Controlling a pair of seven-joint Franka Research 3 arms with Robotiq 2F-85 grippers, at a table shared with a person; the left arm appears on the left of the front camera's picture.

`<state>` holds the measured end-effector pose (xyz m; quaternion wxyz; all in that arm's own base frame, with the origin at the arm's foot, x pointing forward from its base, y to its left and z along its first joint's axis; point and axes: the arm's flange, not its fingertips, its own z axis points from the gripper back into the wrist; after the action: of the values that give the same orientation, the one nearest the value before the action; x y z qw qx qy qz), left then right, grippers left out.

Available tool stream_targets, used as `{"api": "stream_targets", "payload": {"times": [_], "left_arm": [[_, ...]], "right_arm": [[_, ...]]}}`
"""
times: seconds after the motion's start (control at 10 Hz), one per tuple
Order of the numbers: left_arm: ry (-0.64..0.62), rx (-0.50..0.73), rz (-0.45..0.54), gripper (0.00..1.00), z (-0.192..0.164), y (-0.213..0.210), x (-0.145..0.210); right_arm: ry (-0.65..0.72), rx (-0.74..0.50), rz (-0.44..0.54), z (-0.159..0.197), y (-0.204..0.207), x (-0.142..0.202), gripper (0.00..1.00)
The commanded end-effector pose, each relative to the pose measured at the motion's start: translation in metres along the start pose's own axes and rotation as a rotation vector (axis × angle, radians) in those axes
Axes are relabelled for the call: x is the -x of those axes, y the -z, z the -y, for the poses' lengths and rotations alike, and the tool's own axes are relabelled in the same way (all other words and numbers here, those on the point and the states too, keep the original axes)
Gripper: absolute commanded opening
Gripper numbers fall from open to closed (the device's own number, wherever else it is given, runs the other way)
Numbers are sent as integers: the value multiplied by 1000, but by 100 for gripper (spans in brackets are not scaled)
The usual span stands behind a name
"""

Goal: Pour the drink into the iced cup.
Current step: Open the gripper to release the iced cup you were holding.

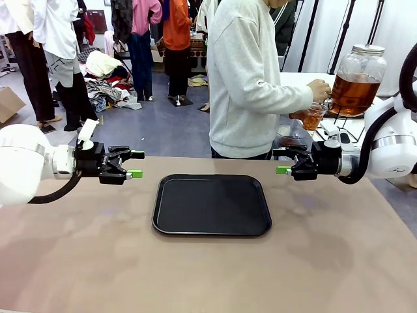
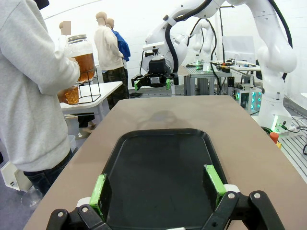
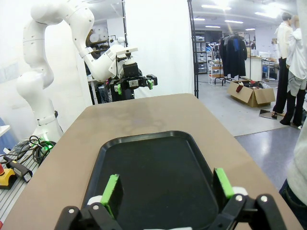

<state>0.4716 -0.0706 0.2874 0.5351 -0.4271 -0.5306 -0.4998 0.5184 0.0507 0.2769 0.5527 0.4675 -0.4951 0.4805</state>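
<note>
**Drink station: filling under way at the side stand, tray bare**

- Progress: judged mid-pour. The person's hand [image 1: 319,89] holds a cup [image 1: 313,119] at the base of the dispenser jar [image 1: 356,77]; the cup already carries amber liquid. Ice cannot be made out. Left to do, likely: finish filling and bring the cup across.
- Dispenser jar: clear glass, silvery lid, roughly half full of the drink [image 1: 354,92], on a wire stand on a white side table beyond the far right of the surface [image 1: 339,261].
- Tray [image 1: 212,205]: black, mid-surface, nothing in it.
- Left gripper [image 1: 135,164]: fingers wide, holding nothing, hovering left of the tray.
- Right gripper [image 1: 283,161]: fingers wide, holding nothing, hovering right of the tray, well apart from the jar.
</note>
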Motion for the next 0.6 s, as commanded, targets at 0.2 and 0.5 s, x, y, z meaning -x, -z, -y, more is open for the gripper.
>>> {"api": "stream_targets", "payload": {"times": [0.2, 0.5], "left_arm": [[4, -7, 8, 100, 0, 2, -1], [4, -7, 8, 100, 0, 2, -1]], "right_arm": [[-3, 0, 0, 0, 0, -1, 100], [-3, 0, 0, 0, 0, -1, 100]]}}
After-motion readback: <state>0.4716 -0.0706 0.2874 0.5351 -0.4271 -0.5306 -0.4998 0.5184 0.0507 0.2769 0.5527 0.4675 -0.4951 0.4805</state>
